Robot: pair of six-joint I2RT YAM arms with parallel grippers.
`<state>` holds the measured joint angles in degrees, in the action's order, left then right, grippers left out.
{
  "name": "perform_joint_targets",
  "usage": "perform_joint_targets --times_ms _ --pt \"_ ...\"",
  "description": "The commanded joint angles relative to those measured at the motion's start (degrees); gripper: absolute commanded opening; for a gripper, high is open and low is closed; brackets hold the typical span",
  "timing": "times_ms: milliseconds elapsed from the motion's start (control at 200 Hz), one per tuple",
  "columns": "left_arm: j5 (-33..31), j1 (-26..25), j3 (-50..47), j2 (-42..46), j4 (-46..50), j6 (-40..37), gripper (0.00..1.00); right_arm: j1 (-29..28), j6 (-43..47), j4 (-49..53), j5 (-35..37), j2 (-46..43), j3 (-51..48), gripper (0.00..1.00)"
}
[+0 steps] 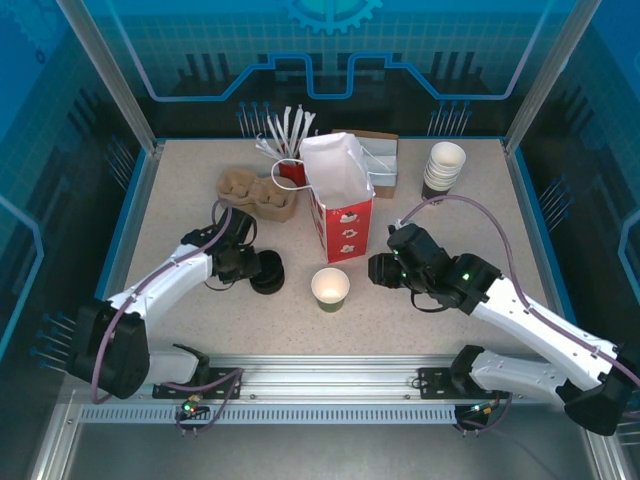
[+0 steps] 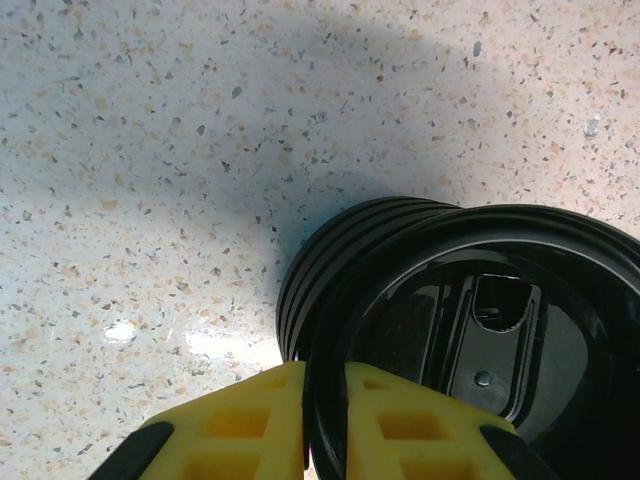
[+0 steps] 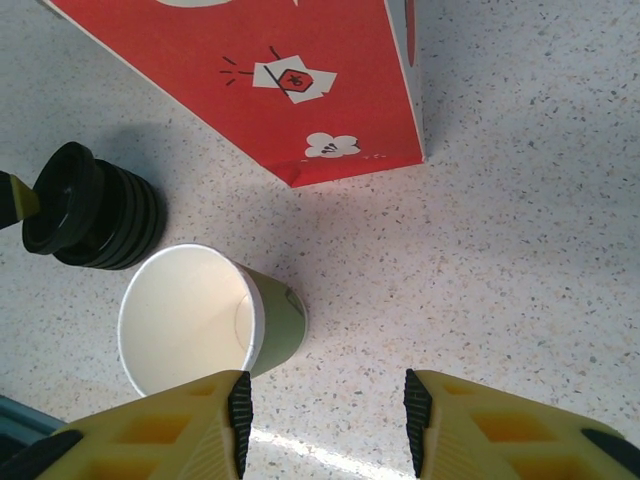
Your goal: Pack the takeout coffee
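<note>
1. Coffee cup (image 1: 331,288) stands upright and lidless on the table (image 1: 300,335), just in front of the red bag (image 1: 343,215) and between the two arms. Nobody has hold of it.
2. Over to the left gripper (image 2: 325,425): its yellow fingers are pressed together on the rim of the top lid (image 2: 480,340), one finger on each side of the edge. That lid sits tilted on the lid stack (image 2: 320,270).
3. Now the right gripper (image 3: 325,420): it is partly open with nothing between the fingers. It hangs over bare table, and the cup is just beside its left finger, not inside the gap.
4. My read is that this is the lid-fetching step, with capping and bagging yet to come.
   - The next move calls for peeling that one lid cleanly away, without dragging its neighbour along.
   - The lid then has to be carried over, levelled above the white rim and pressed down evenly.
   - An empty paper cup is light and could tip or skate, so a steadying hold from the right side looks wise.
5. Materials, moving outward:
   - The lid is glossy black plastic, round, with a sip slot and a tiny vent.
   - The stack below it shows ribbed, nested edges.
   - The cup is tapered paper, olive-green outside and white inside, with a faint seam.
   - The bag is stiff red paper with white printed marks, and it stands open at the top.
   - The tabletop is pale, speckled and slightly shiny.
</note>
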<state>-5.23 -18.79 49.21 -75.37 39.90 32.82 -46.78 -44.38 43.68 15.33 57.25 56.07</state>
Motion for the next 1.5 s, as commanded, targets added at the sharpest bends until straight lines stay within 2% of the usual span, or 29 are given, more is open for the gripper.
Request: perform_joint_targets --times_ms 0,295,695,1171,1491 --pt "-2.24 -1.44 2.94 1.65 4.21 -1.40 0.14 0.64 -0.70 -0.24 -2.23 -1.17 0.30 0.47" --pt "-3.64 -5.18 7.55 4.23 10.32 -1.70 0.15 -2.50 -2.52 -1.58 -5.46 0.95 4.69 0.47" --pt "-5.36 -13.47 16.34 8.33 19.98 1.86 0.16 -9.22 -4.29 -1.64 -5.93 12.14 16.39 0.50" --pt "-5.56 -20.37 22.71 8.16 21.74 5.49 0.16 -9.82 -3.50 -1.93 -10.28 23.06 26.22 0.53" --pt "-5.06 -22.70 24.08 6.52 20.14 6.91 0.16 -9.82 -3.48 0.53 -9.15 26.71 28.39 0.53"
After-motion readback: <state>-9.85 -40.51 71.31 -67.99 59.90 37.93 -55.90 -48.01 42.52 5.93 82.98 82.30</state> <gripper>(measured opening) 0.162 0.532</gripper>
